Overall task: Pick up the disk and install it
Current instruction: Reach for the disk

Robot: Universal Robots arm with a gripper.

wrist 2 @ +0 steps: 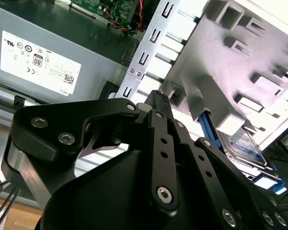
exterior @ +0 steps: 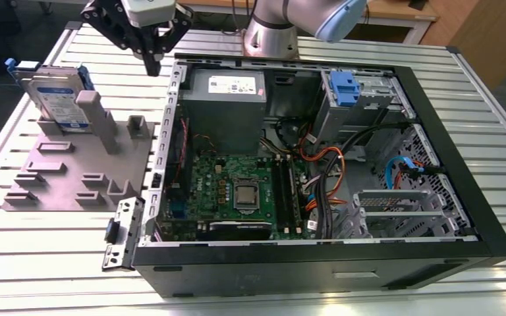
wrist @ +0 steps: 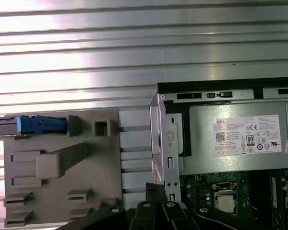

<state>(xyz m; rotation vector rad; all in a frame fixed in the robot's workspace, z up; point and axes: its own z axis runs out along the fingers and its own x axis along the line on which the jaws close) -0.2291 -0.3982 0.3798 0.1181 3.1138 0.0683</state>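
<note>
1. Landmark: black computer case lying open on the slatted aluminium worktop, side panel off and innards exposed.
2. Claw: black, fingers pressed together tip to tip, nothing gripped. Poised in the air just outside the case's far corner on the exterior view's left, above the worktop, touching neither the case nor the disk.
3. Disk: stood on edge in a slot at the far end of the grey fixture, beside the case on the exterior view's left and apart from the claw. White-and-blue label on the face turned roughly toward the exterior camera, with blue plastic rails along the edges. Seen edge-on in the first wrist view as a blue rail.
4. Grey fixture: flat plate with raised blocks and slots, lying on the worktop just beside the case's wall.
5. Power supply: grey box inside the case, in the far corner nearest the claw. White sticker on top, carrying black print, a barcode patch and round certification marks.
6. Drive cage: silver, with a blue latch, inside the case's far side toward the exterior view's right.
7. Motherboard: green, mid-case, with the processor bare. Orange and blue cables between it and the drive cage.
8. Arm base: silver-grey, on the worktop behind the case.
</note>
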